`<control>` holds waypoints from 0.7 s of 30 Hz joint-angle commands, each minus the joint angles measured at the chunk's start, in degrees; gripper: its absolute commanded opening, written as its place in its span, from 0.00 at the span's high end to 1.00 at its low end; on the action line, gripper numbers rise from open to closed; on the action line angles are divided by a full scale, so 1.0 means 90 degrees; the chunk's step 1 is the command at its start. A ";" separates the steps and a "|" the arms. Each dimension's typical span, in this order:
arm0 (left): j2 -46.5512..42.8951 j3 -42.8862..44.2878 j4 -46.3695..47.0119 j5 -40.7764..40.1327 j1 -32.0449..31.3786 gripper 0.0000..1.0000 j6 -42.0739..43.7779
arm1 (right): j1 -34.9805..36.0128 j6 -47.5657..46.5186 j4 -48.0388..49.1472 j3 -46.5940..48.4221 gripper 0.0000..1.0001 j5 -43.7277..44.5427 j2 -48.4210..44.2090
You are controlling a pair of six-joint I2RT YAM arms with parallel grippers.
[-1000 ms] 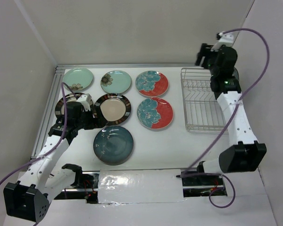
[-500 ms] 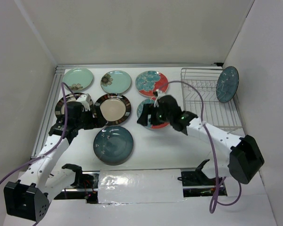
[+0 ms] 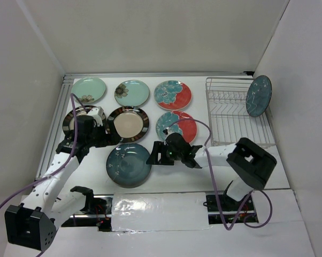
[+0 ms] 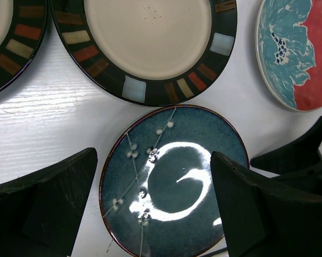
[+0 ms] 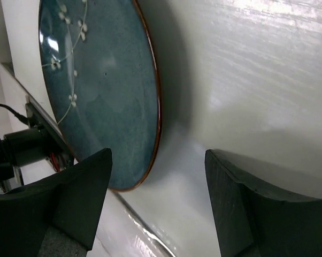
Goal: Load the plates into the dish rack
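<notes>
Lying flat near the front of the white table (image 3: 171,179), a round dark teal ceramic plate with pale blossom sprigs (image 3: 129,164) has a gripper on either side of it. The right gripper (image 3: 154,156) is down low just beside the plate's right rim, its two black fingers spread wide with nothing between them. From its own camera, the rim sits just ahead of the gap. The left gripper (image 4: 153,160) hangs above the plate's far-left side, jaws likewise apart and empty, looking down onto the glaze. Behind this plate lie two cream round plates with dark striped rims (image 3: 129,123), one partly under the left arm. Two mint green plates (image 3: 89,90) sit along the back, and two red-orange plates with teal flowers (image 3: 173,95) are to their right. The rectangular silver wire dish rack (image 3: 225,115) stands at the right, well apart from both grippers. A second dark teal plate (image 3: 258,95) stands on edge at its far right corner.
</notes>
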 commanded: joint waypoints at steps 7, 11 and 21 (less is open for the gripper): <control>0.0018 0.0284 0.0060 -0.0032 -0.0024 0.00 -0.0069 | 0.0260 0.0476 0.1826 0.0136 0.34 -0.0213 0.1233; 0.0018 0.0284 0.0060 -0.0032 -0.0024 0.00 -0.0069 | 0.0260 0.0740 0.2257 -0.0117 0.51 -0.0272 0.1528; 0.0077 0.0284 0.0060 -0.0032 -0.0024 0.00 -0.0069 | 0.0446 -0.0371 0.0014 0.0604 1.00 0.0235 0.0856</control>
